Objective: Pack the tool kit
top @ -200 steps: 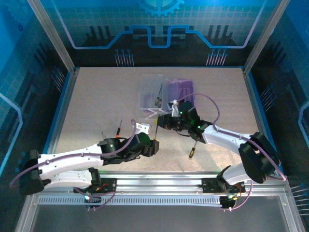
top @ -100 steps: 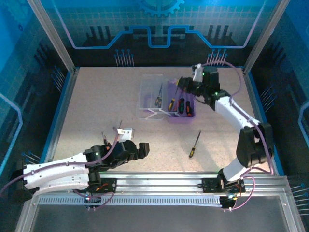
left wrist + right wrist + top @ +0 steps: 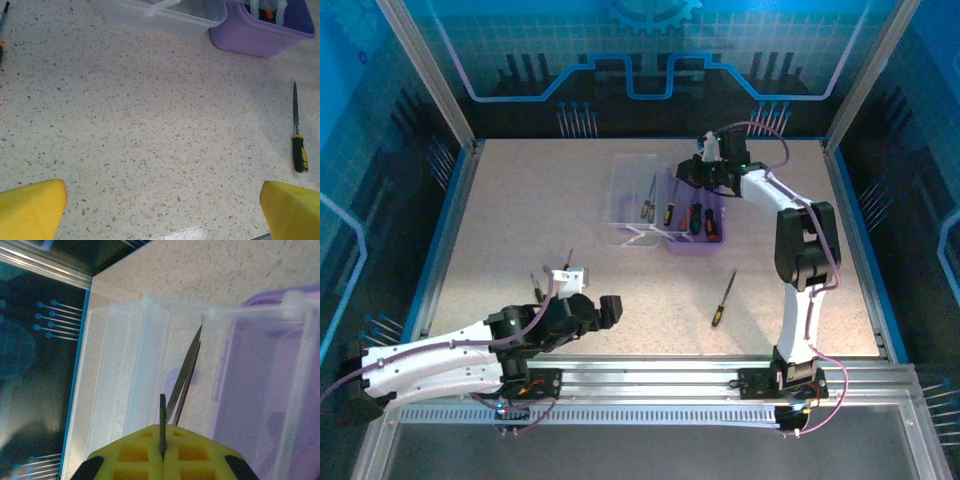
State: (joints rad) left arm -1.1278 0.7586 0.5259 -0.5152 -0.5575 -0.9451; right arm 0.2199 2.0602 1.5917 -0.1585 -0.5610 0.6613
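Note:
The purple case lies open at the table's far middle, its clear lid folded out to the left. Three screwdrivers lie in the case, and two more rest in the lid. My right gripper hangs over the case's far edge. In the right wrist view my right gripper is shut on a thin dark screwdriver shaft. Low at the near left, my left gripper stands open and empty, as do its yellow fingertips. A yellow-black screwdriver lies loose on the table.
Two more slim screwdrivers lie on the table left of centre, close to my left arm. The loose yellow-black screwdriver is right of my left gripper. Blue-edged walls bound the table.
My right arm has swung from mid-table to the far side of the case. My left arm has drawn back toward the near left and its gripper has opened.

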